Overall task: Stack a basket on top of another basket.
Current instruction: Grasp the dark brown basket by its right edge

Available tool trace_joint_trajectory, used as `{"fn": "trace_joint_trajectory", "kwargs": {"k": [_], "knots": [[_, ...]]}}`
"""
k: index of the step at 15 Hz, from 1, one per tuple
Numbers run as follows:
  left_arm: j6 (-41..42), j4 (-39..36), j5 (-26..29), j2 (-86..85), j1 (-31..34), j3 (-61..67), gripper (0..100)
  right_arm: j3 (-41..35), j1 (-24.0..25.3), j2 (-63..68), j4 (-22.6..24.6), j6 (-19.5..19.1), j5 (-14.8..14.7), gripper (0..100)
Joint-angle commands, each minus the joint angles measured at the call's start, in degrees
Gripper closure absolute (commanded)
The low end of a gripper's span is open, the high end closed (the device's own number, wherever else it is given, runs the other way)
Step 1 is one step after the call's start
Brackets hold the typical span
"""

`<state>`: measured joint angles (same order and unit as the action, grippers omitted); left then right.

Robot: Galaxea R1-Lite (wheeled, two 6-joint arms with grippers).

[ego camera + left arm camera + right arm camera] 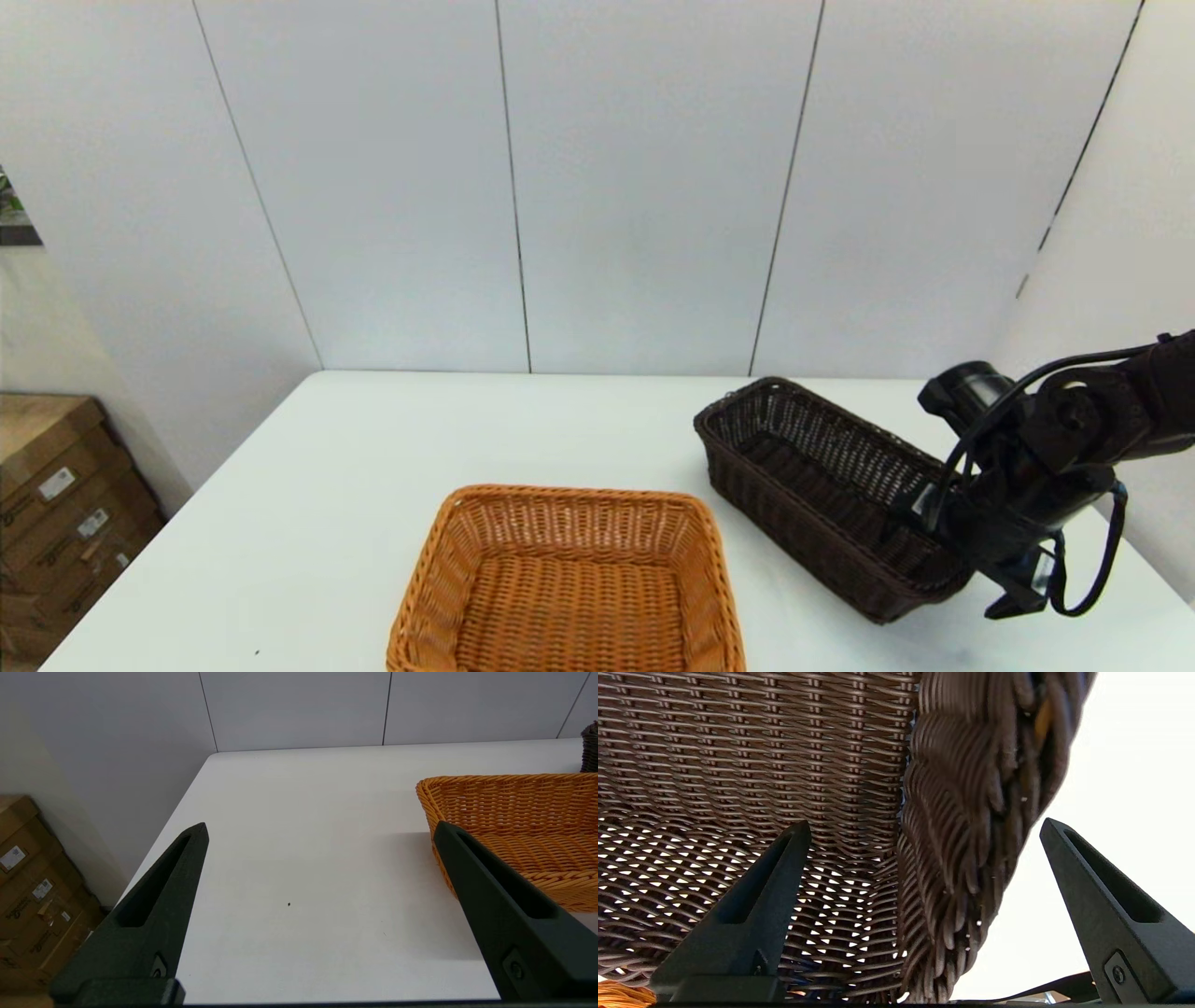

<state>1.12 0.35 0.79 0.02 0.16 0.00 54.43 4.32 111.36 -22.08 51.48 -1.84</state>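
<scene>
White table (327,485), grey panelled wall behind. Right gripper (920,858) spread wide astride dark brown basket (822,485) rim at near-right end. Orange-tan basket (569,588) off leftward; left gripper (322,858) parked, splayed.

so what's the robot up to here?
The right end effector is open, straddling the braided rim of the dark brown basket at its near end: one finger inside, one outside. The basket looks tilted. The orange-tan basket sits apart toward the table's front. The left end effector is open above bare table, beside the orange-tan basket.

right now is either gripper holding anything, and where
Nothing is held. The right gripper is open, straddling the dark brown basket's braided rim; the left gripper is open too.
</scene>
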Motion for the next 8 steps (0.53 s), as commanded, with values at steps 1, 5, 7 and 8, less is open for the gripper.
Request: {"fn": "trace_joint_trajectory", "kwargs": {"k": [1,5,7,8], "knots": [[-0.07,0.0,0.0,-0.11,0.02,0.09,0,0.24,-0.27,1.4,0.19,0.46,-0.97,100],[0.02,0.09,0.0,-0.11,0.02,0.09,0,0.24,-1.15,2.37,1.33,0.37,-2.99,100],[0.02,0.0,0.0,-0.11,0.02,0.09,0,0.24,-1.15,2.37,1.33,0.37,-2.91,100],[0.02,0.0,0.0,-0.11,0.02,0.09,0,0.24,-1.06,2.37,1.33,0.37,-2.91,100]]}}
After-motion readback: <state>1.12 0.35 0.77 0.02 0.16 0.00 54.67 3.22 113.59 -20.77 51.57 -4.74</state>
